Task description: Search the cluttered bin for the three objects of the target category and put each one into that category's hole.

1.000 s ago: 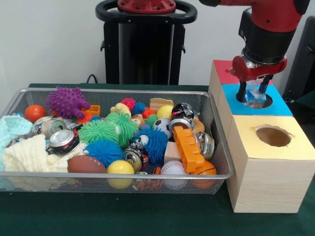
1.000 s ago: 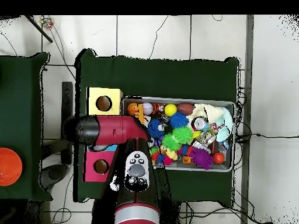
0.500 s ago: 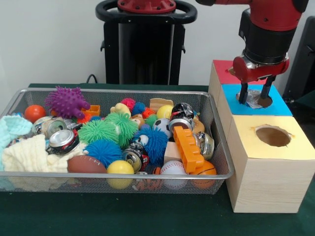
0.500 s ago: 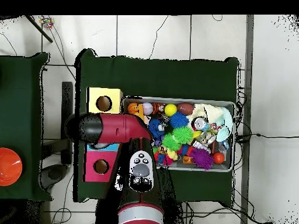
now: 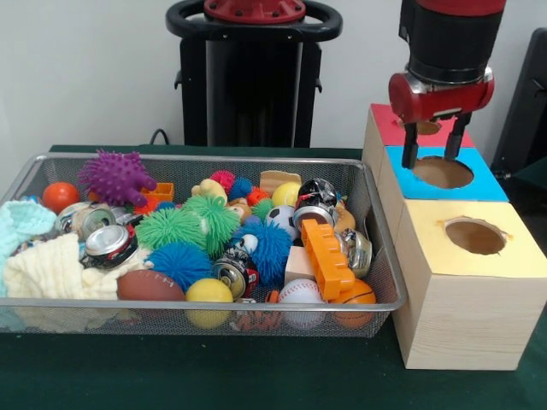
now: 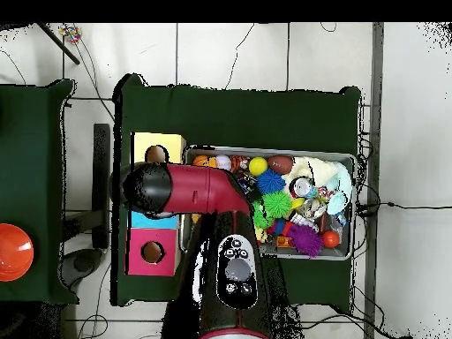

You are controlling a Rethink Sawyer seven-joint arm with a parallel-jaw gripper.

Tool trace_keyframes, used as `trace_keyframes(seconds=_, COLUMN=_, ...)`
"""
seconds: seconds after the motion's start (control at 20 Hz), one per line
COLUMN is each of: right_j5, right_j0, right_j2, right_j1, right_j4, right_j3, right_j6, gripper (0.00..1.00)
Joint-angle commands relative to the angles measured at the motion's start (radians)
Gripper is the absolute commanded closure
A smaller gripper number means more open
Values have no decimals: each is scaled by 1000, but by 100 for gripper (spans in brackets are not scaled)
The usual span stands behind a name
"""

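Gripper (image 5: pixel 430 159) now higher above blue hole (image 5: pixel 442 172), empty, open.

arm (image 5: pixel 449 34) cut off above, blue box (image 6: pixel 155 220) mostly visible

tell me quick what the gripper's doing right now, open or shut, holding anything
Gripper: open and empty, hanging just above the hole in the blue box.
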Motion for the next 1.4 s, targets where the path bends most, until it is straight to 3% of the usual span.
trace_keyframes(seconds=0.05, right_j5=44, right_j0=-42, right_j2=37, right_j1=-61, right_j4=50, right_j3=-19, right_j6=183, gripper=0)
trace_keyframes(seconds=0.3, right_j5=67, right_j0=-46, right_j2=17, right_j1=-86, right_j4=20, right_j3=-48, right_j6=163, gripper=0)
trace_keyframes(seconds=0.65, right_j5=-11, right_j0=-98, right_j2=1, right_j1=-22, right_j4=-76, right_j3=-100, right_j6=65, gripper=0)
trace_keyframes(seconds=0.85, right_j5=-62, right_j0=-152, right_j2=6, right_j1=7, right_j4=-112, right_j3=-127, right_j6=27, gripper=0)
trace_keyframes(seconds=1.4, right_j5=-37, right_j0=-361, right_j2=62, right_j1=82, right_j4=-191, right_j3=-206, right_j6=-83, gripper=0)
